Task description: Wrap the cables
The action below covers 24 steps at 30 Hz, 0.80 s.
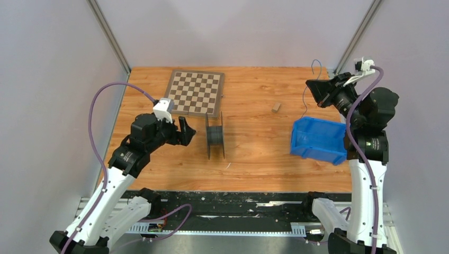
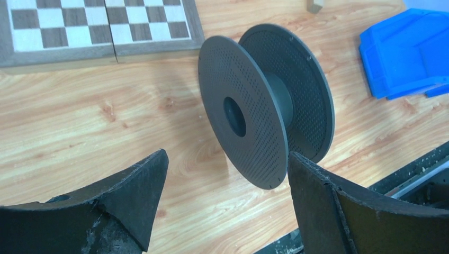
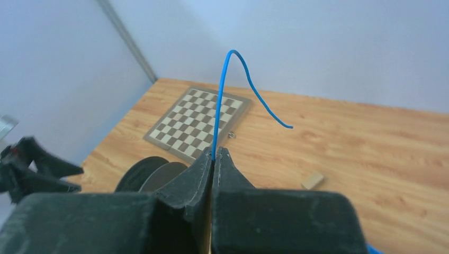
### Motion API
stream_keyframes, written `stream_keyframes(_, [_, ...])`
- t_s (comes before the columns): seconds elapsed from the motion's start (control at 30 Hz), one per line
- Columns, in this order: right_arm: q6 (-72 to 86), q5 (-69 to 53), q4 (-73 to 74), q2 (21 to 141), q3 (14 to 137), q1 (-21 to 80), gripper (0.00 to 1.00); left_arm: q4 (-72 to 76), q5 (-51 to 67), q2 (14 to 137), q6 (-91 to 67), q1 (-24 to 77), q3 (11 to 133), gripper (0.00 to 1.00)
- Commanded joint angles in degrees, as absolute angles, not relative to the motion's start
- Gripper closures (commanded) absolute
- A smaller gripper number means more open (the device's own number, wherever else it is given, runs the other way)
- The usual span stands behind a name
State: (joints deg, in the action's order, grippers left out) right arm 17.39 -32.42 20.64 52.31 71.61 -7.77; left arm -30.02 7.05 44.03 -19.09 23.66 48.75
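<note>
Top external view is showing a dark spool standing on its rims near the middle of the surface, its axle lying level and running from the left arm's side toward the right arm's. The left hand is sitting just left of the spool, much the nearer of the two, with its fingers spread wide and nothing between them. In the left wrist view that hand is facing the spool's near disc and hub hole at a steep slant. The thin blue cable is lying well right of the spool and farther back, pinched in the right hand. In the right wrist view that hand is shut tight on the cable, whose free end is arching up and drooping over, long axis roughly upright. A blue bin is standing between the spool and the right arm, so I judge the cable is needing to travel over or behind it. Behind the spool a chessboard is lying close, with a small block to its right. The boards in front of the spool and to its right, up to the bin, are lying bare.
</note>
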Motion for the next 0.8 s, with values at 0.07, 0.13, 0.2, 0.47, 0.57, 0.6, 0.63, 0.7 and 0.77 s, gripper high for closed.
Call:
stream_keyframes(0.07, [14.6, -51.5, 9.1, 54.1, 78.7, -7.1, 1.00, -24.7, 5.6, 42.4, -15.9, 23.9, 49.8, 0.09])
stream_keyframes(0.13, [14.8, -59.3, 5.7, 55.7, 79.7, -7.0, 1.00, -23.7, 8.7, 41.5, -15.2, 23.9, 51.0, 0.09])
stream_keyframes(0.2, [14.9, -66.1, 1.6, 57.1, 79.3, -5.8, 1.00, -20.3, 14.2, 39.5, -14.3, 23.9, 51.0, 0.10])
stream_keyframes(0.47, [16.8, -76.3, 0.9, 63.2, 78.7, 8.1, 1.00, -12.5, 26.7, 34.4, -12.3, 23.9, 52.4, 0.12])
stream_keyframes(0.57, [18.0, -75.3, 0.9, 64.8, 76.8, 13.0, 1.00, -16.5, 27.7, 36.5, -11.9, 23.9, 56.6, 0.14])
stream_keyframes(0.6, [18.4, -75.5, 0.9, 65.5, 76.0, 14.8, 1.00, -18.6, 30.0, 38.2, -11.5, 23.9, 58.7, 0.16])
stream_keyframes(0.63, [18.5, -75.7, 1.1, 66.2, 75.2, 16.7, 1.00, -19.3, 31.2, 39.7, -11.5, 23.9, 59.4, 0.18])
stream_keyframes(0.7, [18.5, -75.1, 1.2, 66.9, 72.7, 19.9, 1.00, -19.2, 34.6, 41.2, -11.6, 23.9, 60.4, 0.21])
stream_keyframes(0.77, [17.8, -73.4, 1.2, 66.9, 69.6, 22.9, 1.00, -17.1, 37.8, 41.9, -12.1, 23.9, 59.9, 0.22])
